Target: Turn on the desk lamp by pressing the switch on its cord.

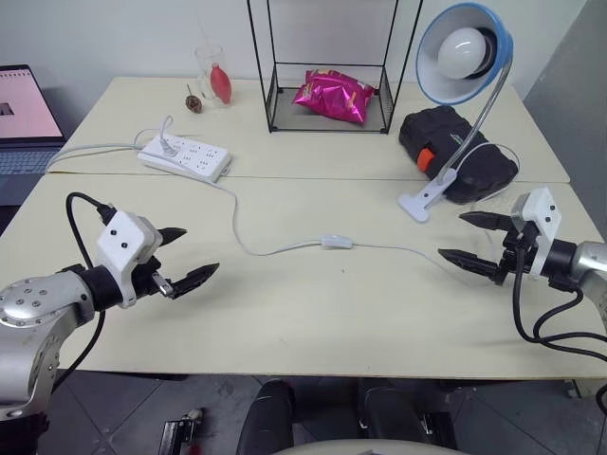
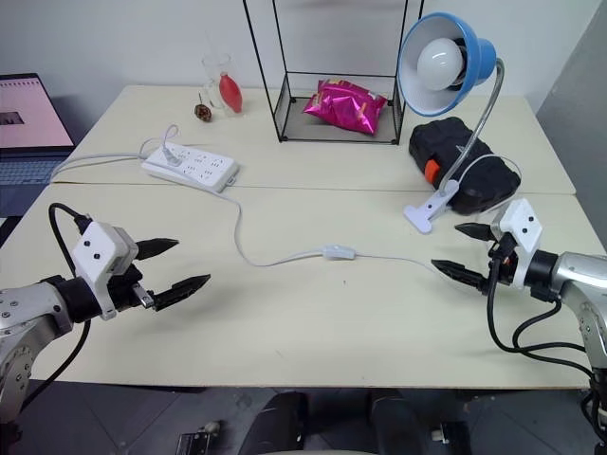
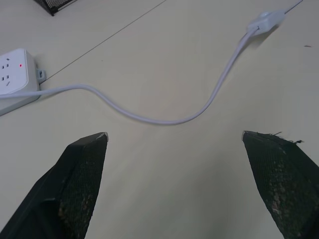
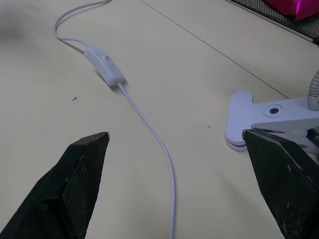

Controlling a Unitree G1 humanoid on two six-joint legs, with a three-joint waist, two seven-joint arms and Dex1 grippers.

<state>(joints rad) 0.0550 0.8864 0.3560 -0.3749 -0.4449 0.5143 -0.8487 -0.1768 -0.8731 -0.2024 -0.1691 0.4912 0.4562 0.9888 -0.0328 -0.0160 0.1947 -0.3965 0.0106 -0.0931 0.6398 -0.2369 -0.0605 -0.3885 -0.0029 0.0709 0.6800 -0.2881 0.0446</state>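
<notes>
A: Small white oblong inline switch (image 1: 337, 242)?

B: Flat on the pale beige table (image 1: 313, 322), about midway between both grippers, well apart from each. Sits partway along the thin white cord (image 1: 251, 248), touched by nothing.

A: And the cord itself?

B: Runs from the white multi-socket power strip (image 1: 185, 156) at the back left, curves down across the table to the switch, then goes on to the right toward the lamp side.

A: Left gripper (image 1: 187, 256)?

B: Low over the near left part of the table, black fingers (image 3: 82, 179) spread wide, empty. Pointing forward and toward the middle, slightly downward. In the left wrist view, cord curve between the two fingers, further ahead; switch beyond.

A: Right gripper (image 1: 469, 239)?

B: Near the right edge, also spread wide and empty, pointing toward the middle. Cord passing between its fingers (image 4: 75, 189) in the right wrist view, switch further ahead.

A: Desk lamp with round blue-rimmed white shade (image 1: 463, 57)?

B: Standing at the back right, silver gooseneck bent, white clamp base (image 4: 269, 117) on the table just beside the right gripper's upper finger. Bulb not glowing. Behind it, a black case (image 1: 455, 142).
</notes>
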